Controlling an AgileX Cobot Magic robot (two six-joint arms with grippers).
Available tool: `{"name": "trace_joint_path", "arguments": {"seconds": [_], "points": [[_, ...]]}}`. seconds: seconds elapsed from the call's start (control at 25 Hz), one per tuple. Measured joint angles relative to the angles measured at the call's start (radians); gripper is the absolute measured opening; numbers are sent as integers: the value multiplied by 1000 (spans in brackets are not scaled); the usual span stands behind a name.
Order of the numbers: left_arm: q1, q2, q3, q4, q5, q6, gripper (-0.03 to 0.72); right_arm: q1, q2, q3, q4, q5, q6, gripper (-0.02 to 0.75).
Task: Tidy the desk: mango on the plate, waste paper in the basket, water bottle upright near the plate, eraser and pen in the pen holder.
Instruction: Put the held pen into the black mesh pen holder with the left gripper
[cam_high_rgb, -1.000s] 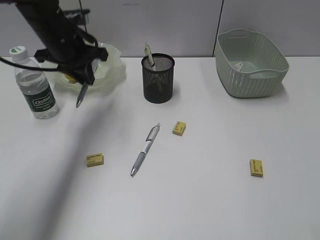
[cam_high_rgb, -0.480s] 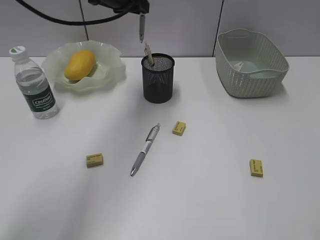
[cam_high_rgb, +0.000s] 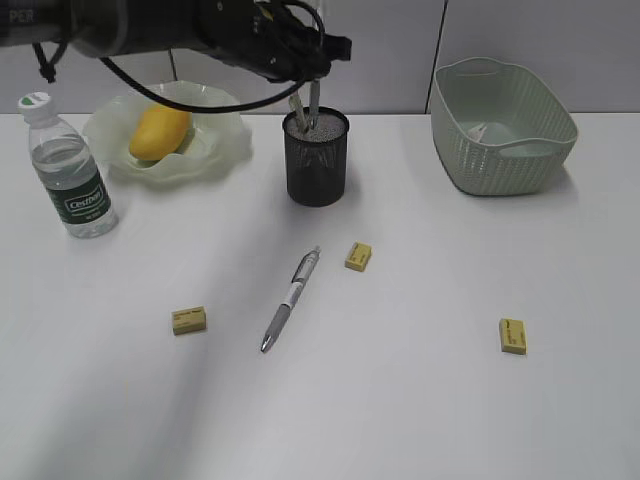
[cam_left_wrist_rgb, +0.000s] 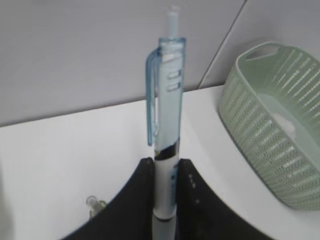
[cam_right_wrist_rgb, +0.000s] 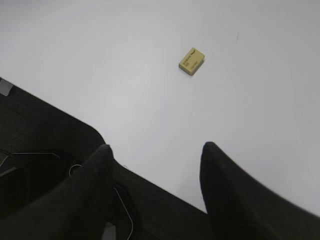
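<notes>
My left gripper (cam_high_rgb: 312, 82) is shut on a clear light-blue pen (cam_left_wrist_rgb: 166, 105) and holds it upright over the black mesh pen holder (cam_high_rgb: 317, 160); the pen's lower end (cam_high_rgb: 313, 110) is inside the rim, beside another pen (cam_high_rgb: 297, 108). In the left wrist view the jaws (cam_left_wrist_rgb: 165, 186) clamp the pen's barrel. A silver pen (cam_high_rgb: 291, 300) lies on the desk (cam_high_rgb: 420, 400). Three yellow erasers (cam_high_rgb: 359, 256) (cam_high_rgb: 189, 319) (cam_high_rgb: 513, 336) lie loose. The mango (cam_high_rgb: 160, 130) sits on the plate (cam_high_rgb: 228, 148). The water bottle (cam_high_rgb: 68, 170) stands upright left of the plate. My right gripper (cam_right_wrist_rgb: 155, 150) is open and empty.
The basket (cam_high_rgb: 505, 150) stands at the back right with the waste paper (cam_left_wrist_rgb: 286, 120) inside. The right wrist view shows one eraser (cam_right_wrist_rgb: 192, 61) and the desk's edge (cam_right_wrist_rgb: 150, 175) with dark floor below. A grey wall runs behind the desk.
My left arm has carried the pen from beside the plate to above the pen holder and lowered it until its tip is inside the rim.
</notes>
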Motion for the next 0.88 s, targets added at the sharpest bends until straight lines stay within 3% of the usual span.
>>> {"name": "trace_joint_path", "arguments": {"seconds": [0.44, 0.72, 0.88], "points": [[0, 59, 0, -4, -4, 0, 111, 0, 0, 0, 0, -1, 1, 439], [-7, 59, 0, -6, 21, 1, 273, 0, 0, 0, -1, -4, 1, 439], [-8, 54, 0, -8, 27, 1, 314, 0, 0, 0, -1, -5, 1, 439]]}}
